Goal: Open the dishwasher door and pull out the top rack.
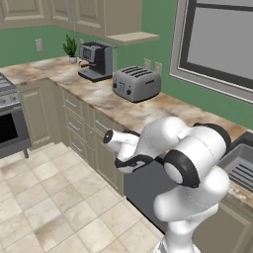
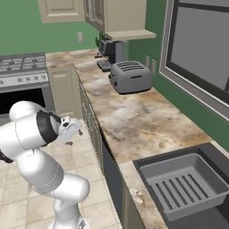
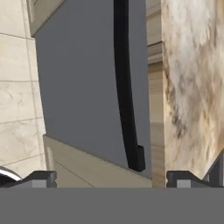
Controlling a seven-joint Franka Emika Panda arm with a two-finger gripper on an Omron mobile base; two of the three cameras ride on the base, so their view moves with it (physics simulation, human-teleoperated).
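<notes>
The flat dark grey dishwasher door [image 3: 83,87] sits shut under the marbled beige stone desk [image 2: 138,116], flush between beige cabinet fronts, and its long black bar handle [image 3: 124,87] runs along the edge nearest the desk top. The robot's two-finger tool [image 3: 111,178] hovers in front of the door, apart from it, with its dark fingertips [image 3: 41,178] spread wide and nothing between them. On the desk, a silver toaster [image 1: 136,83] stands near a dark coffee machine [image 1: 96,60], and the ribbed grey sink basin [image 2: 185,185] lies further right.
</notes>
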